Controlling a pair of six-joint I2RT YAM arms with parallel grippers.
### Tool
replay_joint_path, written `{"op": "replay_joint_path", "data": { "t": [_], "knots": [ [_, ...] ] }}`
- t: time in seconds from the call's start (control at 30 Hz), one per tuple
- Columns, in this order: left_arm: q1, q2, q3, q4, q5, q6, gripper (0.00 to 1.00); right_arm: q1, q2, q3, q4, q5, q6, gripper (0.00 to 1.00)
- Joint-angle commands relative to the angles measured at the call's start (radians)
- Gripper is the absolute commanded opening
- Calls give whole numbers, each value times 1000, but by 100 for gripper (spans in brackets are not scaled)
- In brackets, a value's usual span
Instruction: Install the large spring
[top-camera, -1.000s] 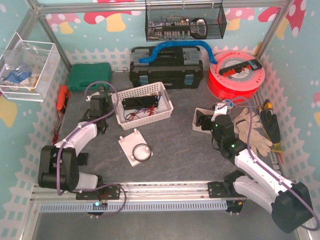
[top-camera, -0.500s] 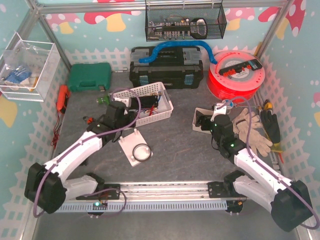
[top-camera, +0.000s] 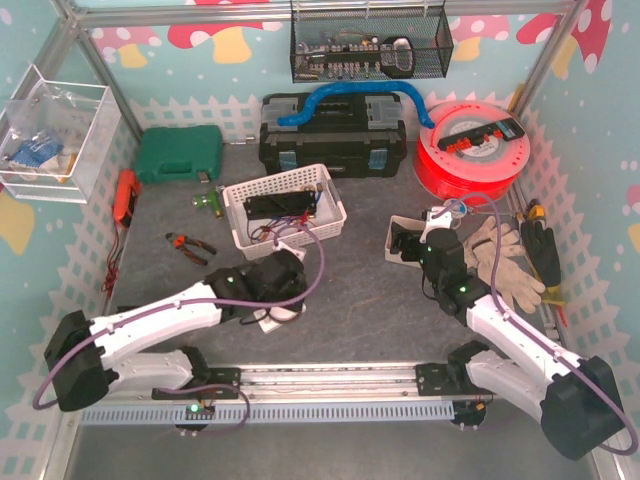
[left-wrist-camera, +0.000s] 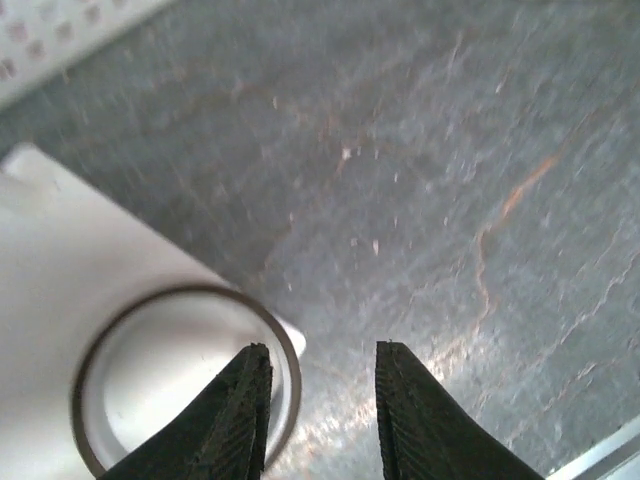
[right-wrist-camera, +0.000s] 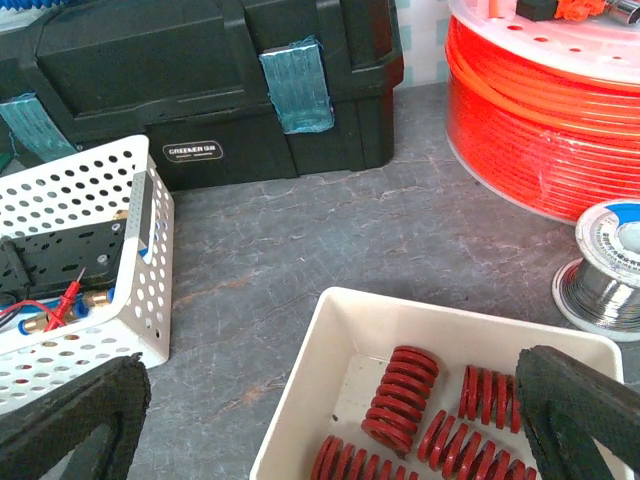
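Our right gripper (right-wrist-camera: 325, 420) hangs wide open and empty over the tray (right-wrist-camera: 440, 322) near the table's right edge, where the red springs (right-wrist-camera: 402, 398) lie. We judge the large one to be stiff, fairly heavy steel that may roll, best pinched across its coils mid-length. Our left gripper (left-wrist-camera: 318, 405), also released and empty, hovers at the white base (left-wrist-camera: 70, 250) toward the near edge.

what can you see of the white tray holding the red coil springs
The white rectangular tray looks like plastic, open-topped with low rounded walls. It lies flat on the grey tabletop, near a silver solder spool. Several red coil springs lie loose inside. Its near end is out of frame.
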Motion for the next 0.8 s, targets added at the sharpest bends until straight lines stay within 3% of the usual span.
{"op": "replay_joint_path", "data": {
  "t": [0.0, 0.33, 0.77],
  "knots": [
    [-78, 68, 27, -98, -64, -169, 34, 3, 8, 0, 14, 25, -2, 99],
    [-224, 103, 17, -154, -103, -304, 37, 3, 1, -1, 12, 25, -3, 99],
    [-231, 233, -4, -170, -193, -316, 34, 3, -6, -1, 12, 30, -2, 99]
  ]
}}
